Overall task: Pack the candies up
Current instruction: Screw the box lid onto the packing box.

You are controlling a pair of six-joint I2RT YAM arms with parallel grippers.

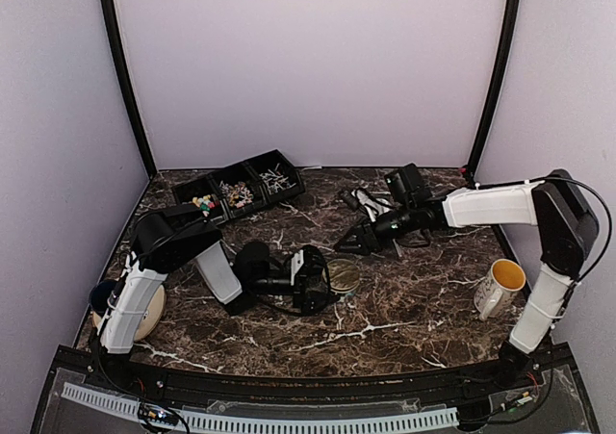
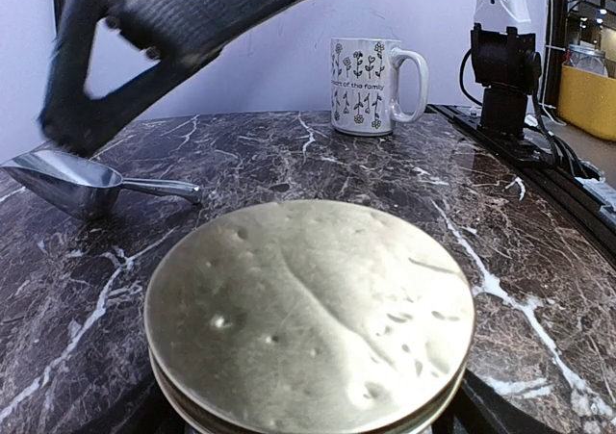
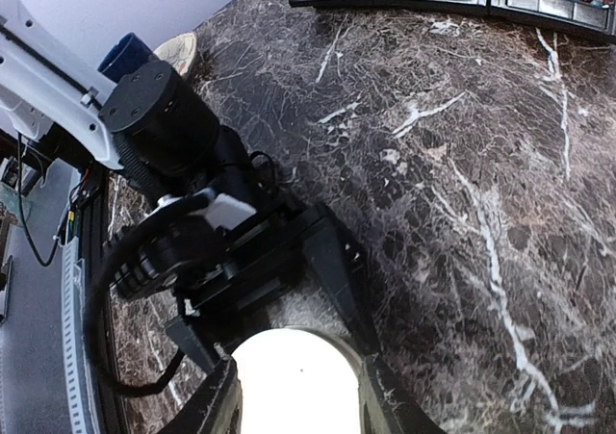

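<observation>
The candies lie in a black compartment tray (image 1: 241, 190) at the back left: pastel star pieces (image 1: 204, 203), pinkish-white round ones (image 1: 237, 194) and whitish wrapped ones (image 1: 278, 177). My left gripper (image 1: 320, 278) is shut on a round container with a dented gold metal lid (image 1: 343, 275), held low over the table. The lid fills the left wrist view (image 2: 308, 309). My right gripper (image 1: 349, 244) is open and hovers just above the lid's far side. In the right wrist view its fingers (image 3: 219, 405) flank the bright lid (image 3: 298, 381). It is not touching the lid.
A metal scoop (image 2: 72, 182) lies on the marble behind the container, also visible in the top view (image 1: 362, 200). A white flowered mug (image 1: 500, 286) stands at the right. A blue object and a beige disc (image 1: 144, 314) sit by the left arm's base.
</observation>
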